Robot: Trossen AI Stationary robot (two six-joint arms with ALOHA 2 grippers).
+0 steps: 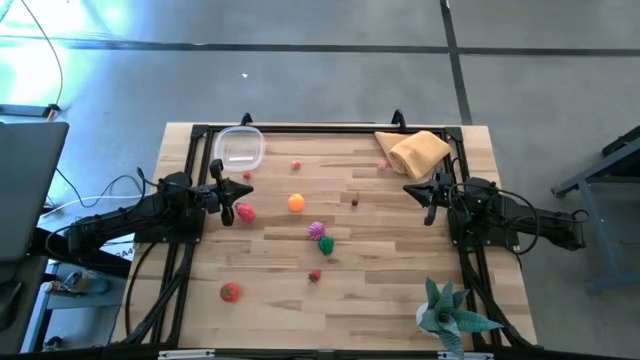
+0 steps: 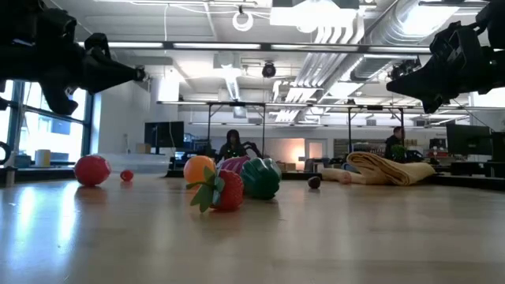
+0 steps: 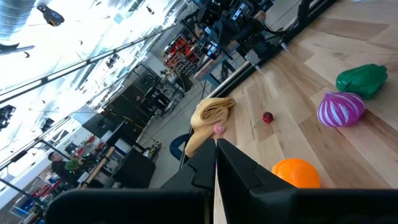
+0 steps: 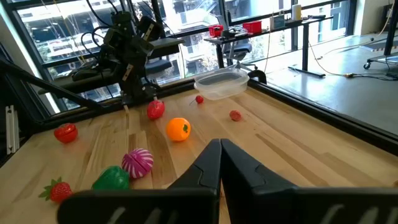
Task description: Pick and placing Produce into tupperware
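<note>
Beside the tupperware [image 1: 240,147], which sits at the bench's [image 1: 380,270] far left corner, the left claw [image 1: 227,201] hangs above the wood with its fingers pressed together, as its wrist view shows. Just beside that claw, on the side away from the tupperware, lies a pink-red piece [image 1: 245,211]. Further from the tupperware along the bench come a red tomato-like piece [image 1: 230,292] near the front edge, an orange ball [image 1: 296,202], a tiny pink piece [image 1: 296,165], a magenta striped onion [image 1: 316,231], a green pepper [image 1: 326,245] touching it, and a small strawberry [image 1: 315,276]. A dark red bit [image 1: 354,200] lies beyond. Across the bench from the tupperware, the right claw [image 1: 432,205] waits near a tan cloth [image 1: 418,152], fingers likewise closed. A teal spiky plant [image 1: 450,312] stands at the front right corner.

The produce looks like light, hard, smooth plastic, likely to roll or squirt out; pinching each piece across its widest middle seems safest. The tupperware looks thin and light and could slide if bumped. No readable writing or brand shows, though the toys are probably too small to tell.
</note>
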